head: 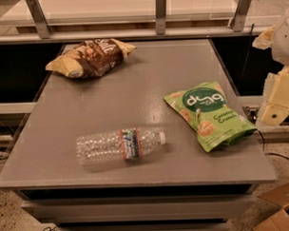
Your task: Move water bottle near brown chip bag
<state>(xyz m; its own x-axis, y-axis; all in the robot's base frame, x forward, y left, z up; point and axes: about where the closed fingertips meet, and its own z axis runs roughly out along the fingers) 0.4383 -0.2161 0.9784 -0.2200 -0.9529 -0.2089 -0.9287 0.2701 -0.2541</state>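
One clear ribbed plastic water bottle (121,145) with a white cap and multicoloured label band lies on its side at lower centre of the frame, cap pointing right, on the flat grey table (134,89). Nothing touches it. The crinkled dark-brown chip bag (89,57) with pale yellow ends sits at upper left, well apart from the bottle. A bright green snack bag (208,114) with a dark green circle lies right of centre, near the cap end but not touching. The pale robot gripper (277,99) hangs at the right edge of the frame, off the table and beyond the green bag; it is open. A brown cardboard box (281,212) is at lower right.

We judge the step in hand to be the reach, with the move not yet started. To do it well, we would come in above the bottle clear of the green bag and close across its narrow width near the label band, where it should balance. Squeeze lightly, since thin plastic will likely dent or roll. Then carry it up-left and set it just beside the brown chip bag, not on it.
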